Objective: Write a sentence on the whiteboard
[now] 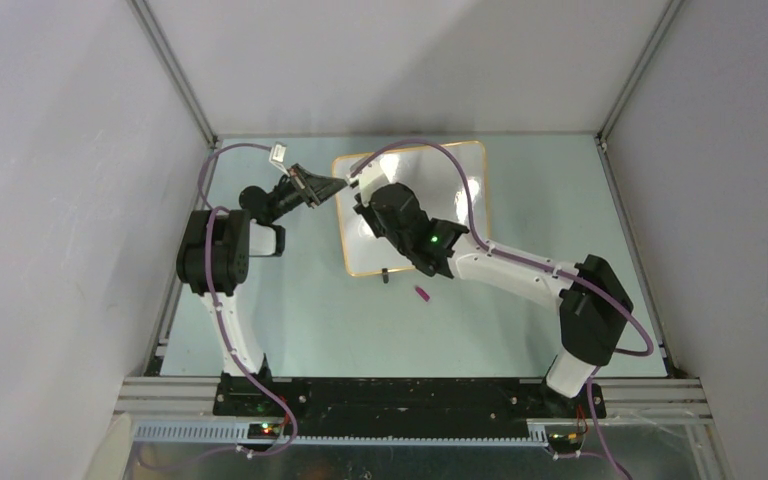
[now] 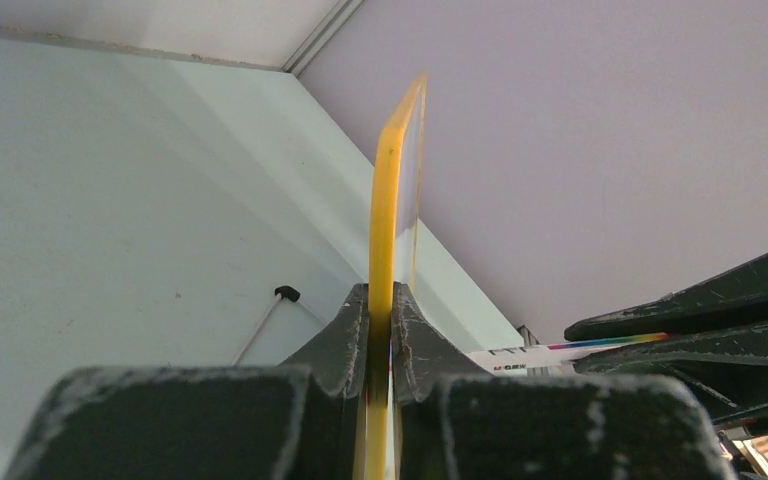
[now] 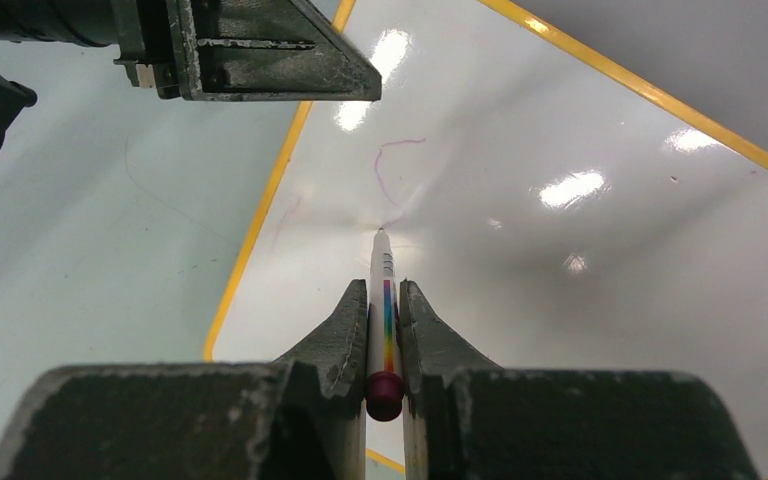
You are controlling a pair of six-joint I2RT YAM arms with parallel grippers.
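1. From overhead, the black-and-white right arm [image 1: 430, 240] covers the middle of the glossy white, orange-framed whiteboard [image 1: 460, 165] and hides whatever it grips.
2. At the right wrist, the whiteboard runs off the right and bottom edges. The faint purple line [image 3: 385, 165] beyond the white, rainbow-striped marker [image 3: 384, 290] is too thin to read.
3. At the left wrist, the whiteboard shows edge-on only, its lower edge lost between the clamped jaws of the left gripper [image 2: 381, 295].
4. A tiny purple object [image 1: 423, 294] on the pale green table [image 1: 520, 320] is too small to identify.

left pincer [image 2: 380, 318] blocks whiteboard [image 1: 445, 170] l edge; right pincer [image 3: 384, 310] over its l half; table [image 1: 550, 220] r side free.
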